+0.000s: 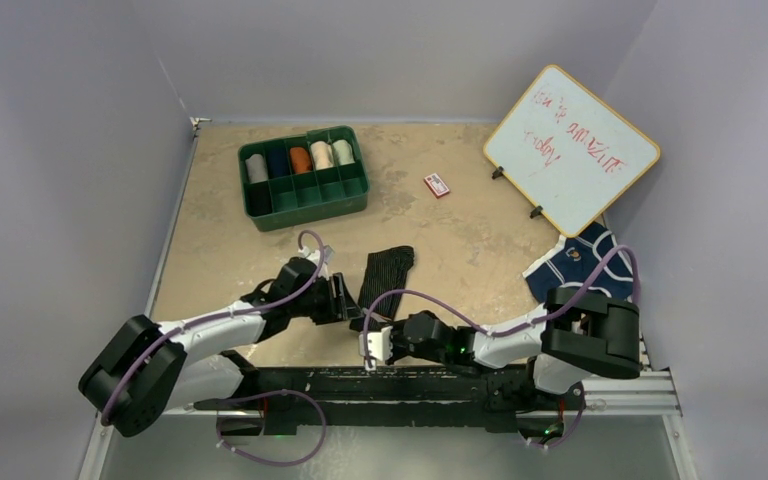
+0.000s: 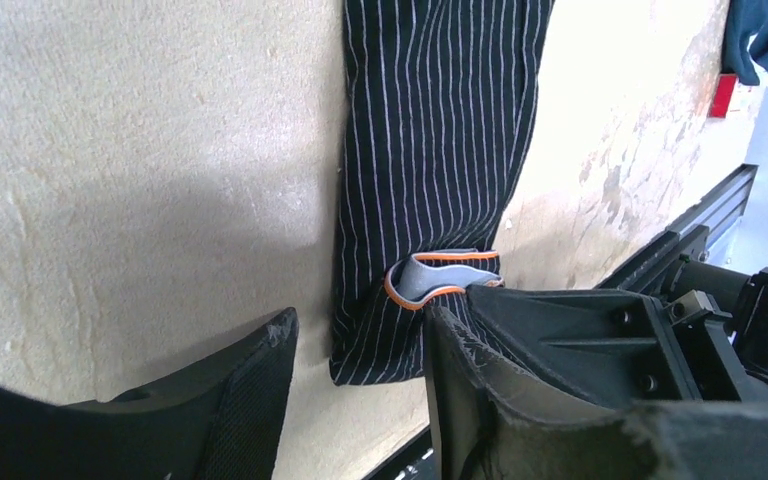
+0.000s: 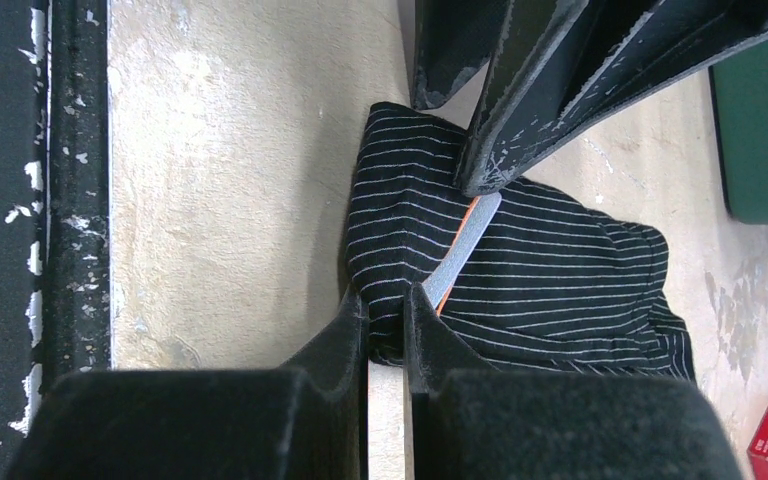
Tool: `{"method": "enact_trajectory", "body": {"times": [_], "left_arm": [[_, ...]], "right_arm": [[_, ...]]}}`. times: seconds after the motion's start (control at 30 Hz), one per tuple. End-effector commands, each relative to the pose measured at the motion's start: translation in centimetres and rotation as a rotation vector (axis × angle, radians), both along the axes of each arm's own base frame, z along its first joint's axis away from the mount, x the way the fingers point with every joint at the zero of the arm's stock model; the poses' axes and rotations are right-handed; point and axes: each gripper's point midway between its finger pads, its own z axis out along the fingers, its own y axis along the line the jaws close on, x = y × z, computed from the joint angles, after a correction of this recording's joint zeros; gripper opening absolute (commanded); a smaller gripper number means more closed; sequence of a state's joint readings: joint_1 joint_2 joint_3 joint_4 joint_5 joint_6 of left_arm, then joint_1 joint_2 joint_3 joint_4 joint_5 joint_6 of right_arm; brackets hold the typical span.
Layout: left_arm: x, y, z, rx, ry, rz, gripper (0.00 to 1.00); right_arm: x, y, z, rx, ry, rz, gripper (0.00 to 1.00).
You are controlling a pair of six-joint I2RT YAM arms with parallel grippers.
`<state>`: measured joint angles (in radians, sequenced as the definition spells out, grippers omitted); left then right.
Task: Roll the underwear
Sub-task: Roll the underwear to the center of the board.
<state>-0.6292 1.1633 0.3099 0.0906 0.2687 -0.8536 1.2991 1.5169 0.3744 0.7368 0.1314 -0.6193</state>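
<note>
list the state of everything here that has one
black striped underwear: folded into a strip, unrolled
navy underwear: loose, unrolled
left gripper: open around the strip's near end
right gripper: shut on that end
green tray: back row filled with rolls
whiteboard: propped up, written on

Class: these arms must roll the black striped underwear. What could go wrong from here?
1. The right gripper pinches only the near edge of the black striped underwear; it may slip free.
2. The left gripper stands open at that same end, so fingers could collide.
3. The orange-edged waistband pokes out and may unfold the roll.
</note>
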Motion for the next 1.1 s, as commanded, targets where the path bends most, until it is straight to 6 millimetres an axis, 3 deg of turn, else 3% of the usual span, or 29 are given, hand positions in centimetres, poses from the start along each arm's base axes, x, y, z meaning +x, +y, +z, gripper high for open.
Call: {"method": "enact_trajectory", "body": {"times": [0.0, 0.17, 0.33, 0.5, 0.67, 0.8, 1.07], "left_arm": [[0.2, 1.4, -1.8, 0.090, 0.022, 0.038, 0.46], [-0.1, 2.0, -2.1, 0.120, 0.035, 0.042, 0.43], [-0.3, 2.7, -1.3, 0.118, 0.008, 0.077, 0.50], [-0.7, 2.6, -2.2, 0.130, 0.034, 0.047, 0.50], [-1.0, 2.3, -3.1, 0.124, 0.054, 0.031, 0.42], [-1.4, 3.2, -3.8, 0.186, 0.094, 0.043, 0.33], [-1.6, 2.9, -3.3, 0.187, 0.105, 0.004, 0.31]], "right_arm": [[-0.8, 0.3, 0.5, 0.075, 0.061, -0.003, 0.02], [-0.9, 0.7, 0.3, 0.097, 0.081, -0.003, 0.02], [-0.9, 0.7, 0.2, 0.097, 0.082, -0.004, 0.01], [-1.1, 0.7, 0.3, 0.117, 0.090, -0.001, 0.00], [-1.2, 0.8, 0.9, 0.155, 0.104, -0.012, 0.00], [-1.3, 1.0, 1.6, 0.201, 0.124, -0.026, 0.00], [-1.2, 1.2, 2.9, 0.304, 0.222, -0.075, 0.01]]}}
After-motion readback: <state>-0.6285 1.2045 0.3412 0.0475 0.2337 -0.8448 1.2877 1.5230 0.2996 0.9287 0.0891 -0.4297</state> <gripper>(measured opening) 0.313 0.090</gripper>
